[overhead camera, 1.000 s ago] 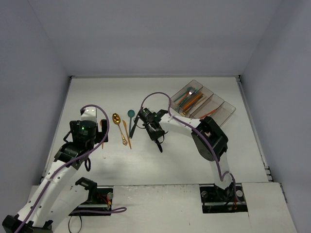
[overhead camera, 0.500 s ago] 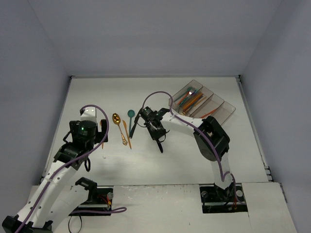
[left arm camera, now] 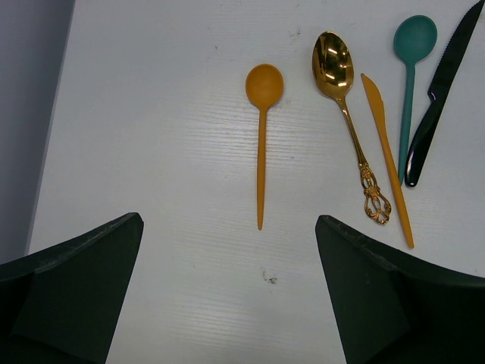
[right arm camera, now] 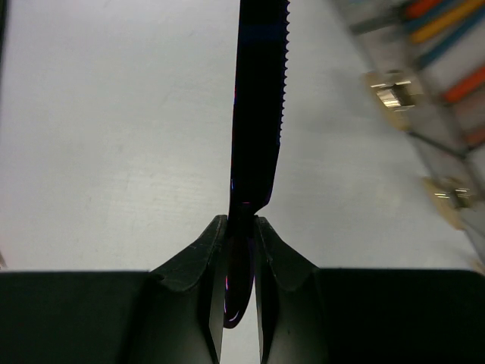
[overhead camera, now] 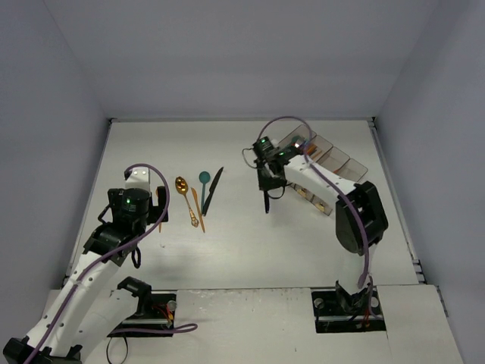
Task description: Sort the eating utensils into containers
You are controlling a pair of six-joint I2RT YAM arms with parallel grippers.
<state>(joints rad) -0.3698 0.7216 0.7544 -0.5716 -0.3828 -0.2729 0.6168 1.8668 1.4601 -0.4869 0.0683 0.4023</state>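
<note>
White laminate covers the table (overhead camera: 227, 250), by which most of the overhead view is filled. Toward the upper right of that view, a row of clear smoky-grey plastic bins (overhead camera: 350, 165) is set at a slant, partly covered by the right arm. In the right wrist view these bins are seen blurred at the upper right edge, with orange and teal utensils (right arm camera: 447, 30) lying inside.

The right gripper (right arm camera: 241, 224) is found just left of the bins in the overhead view, above the tabletop. Its jaws are nearly closed and pinched on the handle of a slim dark navy plastic knife (right arm camera: 258, 114), whose serrated edge is turned to the right of the wrist frame. From above, the knife is seen hanging down from the gripper.

The left gripper (left arm camera: 227, 250) is spread fully wide with nothing between its fingers (left arm camera: 76, 288). Five utensils are laid side by side on the table, in the upper half of the left wrist frame. From left to right they are:
- a thin orange plastic spoon (left arm camera: 262, 144), set apart from the rest,
- an ornate gold spoon (left arm camera: 345, 114),
- a slim orange plastic knife (left arm camera: 386, 159), just beside the gold spoon,
- a teal plastic spoon (left arm camera: 409, 83),
- a black serrated plastic knife (left arm camera: 439, 98) at the far right, next to the teal spoon's handle.
</note>
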